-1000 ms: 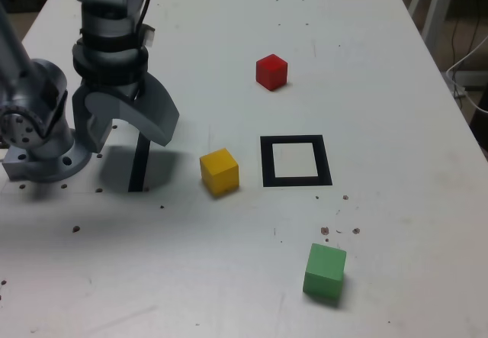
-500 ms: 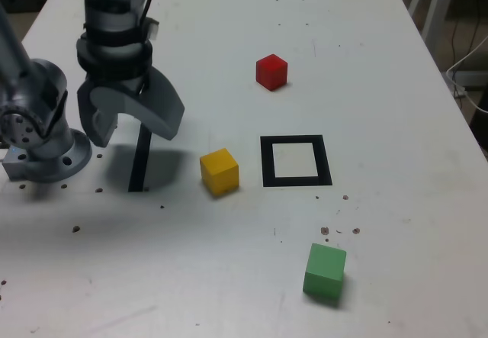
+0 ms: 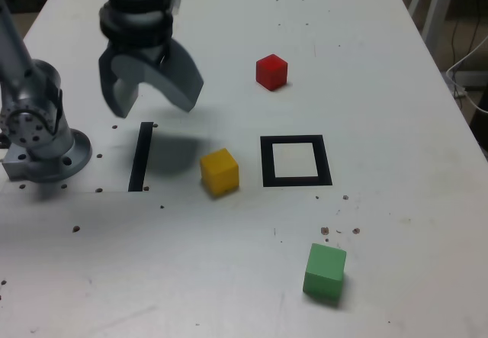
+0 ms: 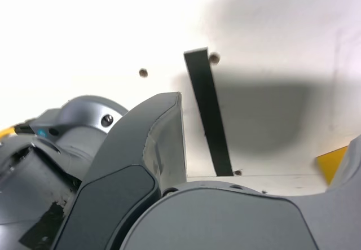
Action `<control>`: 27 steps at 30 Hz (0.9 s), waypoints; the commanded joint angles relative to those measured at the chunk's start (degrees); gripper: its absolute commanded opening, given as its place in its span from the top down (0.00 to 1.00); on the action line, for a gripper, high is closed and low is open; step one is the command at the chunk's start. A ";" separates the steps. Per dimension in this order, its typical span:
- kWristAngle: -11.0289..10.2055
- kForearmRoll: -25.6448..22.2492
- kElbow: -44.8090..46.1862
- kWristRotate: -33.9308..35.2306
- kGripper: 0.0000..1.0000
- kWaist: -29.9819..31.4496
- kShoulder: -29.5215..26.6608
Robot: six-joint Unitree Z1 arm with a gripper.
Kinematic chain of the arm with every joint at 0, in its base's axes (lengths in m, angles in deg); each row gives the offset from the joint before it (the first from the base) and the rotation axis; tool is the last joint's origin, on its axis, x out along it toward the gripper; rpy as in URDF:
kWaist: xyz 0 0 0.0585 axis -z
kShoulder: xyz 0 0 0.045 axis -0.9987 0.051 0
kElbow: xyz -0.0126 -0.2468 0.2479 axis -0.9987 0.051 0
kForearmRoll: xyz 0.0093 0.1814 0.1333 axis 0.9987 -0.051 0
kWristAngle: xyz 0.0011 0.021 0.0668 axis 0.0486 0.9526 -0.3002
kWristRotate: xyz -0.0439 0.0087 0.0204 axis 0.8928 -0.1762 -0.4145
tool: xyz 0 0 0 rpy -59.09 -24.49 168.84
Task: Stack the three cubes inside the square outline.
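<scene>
My gripper (image 3: 152, 98) hangs open and empty above the table, over the far end of a black line strip (image 3: 141, 156). The yellow cube (image 3: 219, 171) lies on the table to the exterior view's right of the gripper and nearer the camera. Just right of it is the square outline (image 3: 296, 160), with nothing inside. The red cube (image 3: 271, 72) sits beyond the outline, and the green cube (image 3: 325, 272) lies near the front edge. In the wrist view, one dark finger (image 4: 152, 143) shows beside the strip (image 4: 208, 114), and a corner of the yellow cube (image 4: 333, 162) peeks in.
The arm's grey base (image 3: 42, 140) stands at the exterior view's left edge of the white table (image 3: 366, 101). Small dark specks and screw holes dot the surface. The table's right edge (image 3: 446, 86) drops off to cables and furniture legs.
The gripper has lifted and shifted toward the exterior view's right and far side, still over the black strip. It has stayed open. The cubes have not moved.
</scene>
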 commanded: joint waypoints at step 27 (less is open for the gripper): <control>-2.32 -5.68 -24.64 -11.31 0.01 -8.90 15.96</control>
